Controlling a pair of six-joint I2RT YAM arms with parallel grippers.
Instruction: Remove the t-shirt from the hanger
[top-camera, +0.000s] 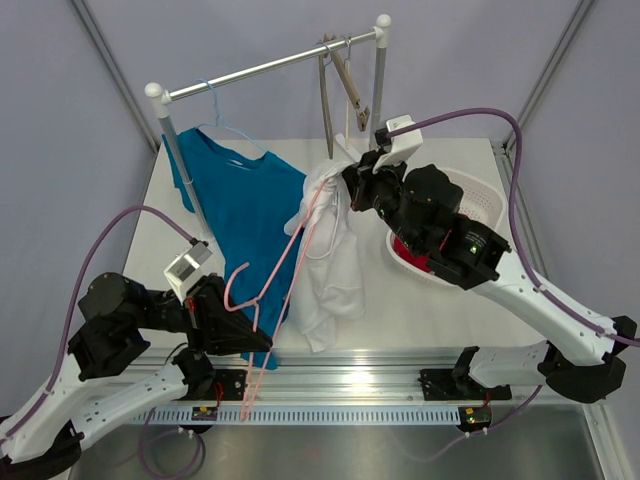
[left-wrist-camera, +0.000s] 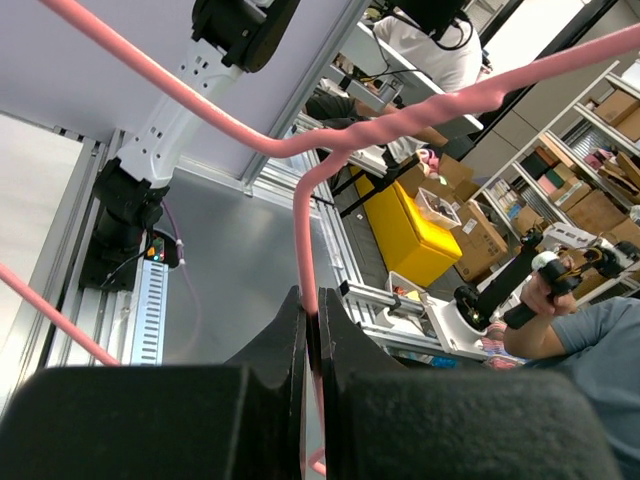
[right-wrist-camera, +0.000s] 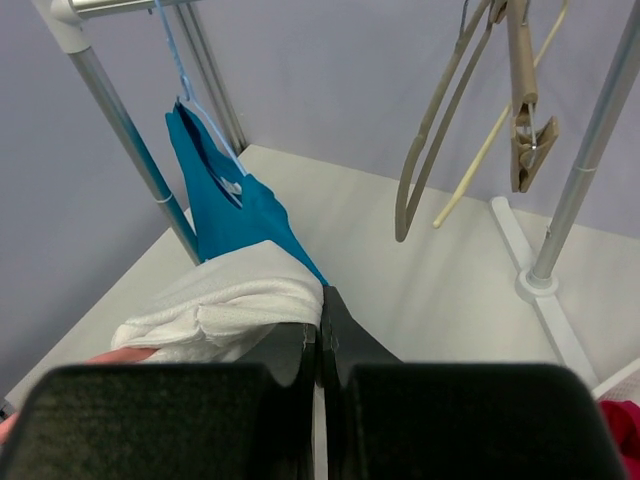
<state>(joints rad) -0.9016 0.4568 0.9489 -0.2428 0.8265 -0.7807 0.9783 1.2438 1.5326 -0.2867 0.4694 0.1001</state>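
A white t-shirt (top-camera: 325, 265) hangs bunched over a pink hanger (top-camera: 283, 262) above the table. My right gripper (top-camera: 348, 188) is shut on the shirt's upper edge; the white fabric (right-wrist-camera: 225, 305) drapes over its left finger. My left gripper (top-camera: 252, 335) is shut on the pink hanger's wire (left-wrist-camera: 305, 235) near its lower end, and the hanger slants down past the table's front edge. One end of the hanger still lies inside the shirt.
A blue t-shirt (top-camera: 238, 205) hangs on a blue hanger from the clothes rail (top-camera: 270, 66) at the left. Beige hangers (top-camera: 343, 85) hang at the rail's right end. A white basket (top-camera: 470, 215) with red cloth sits under my right arm.
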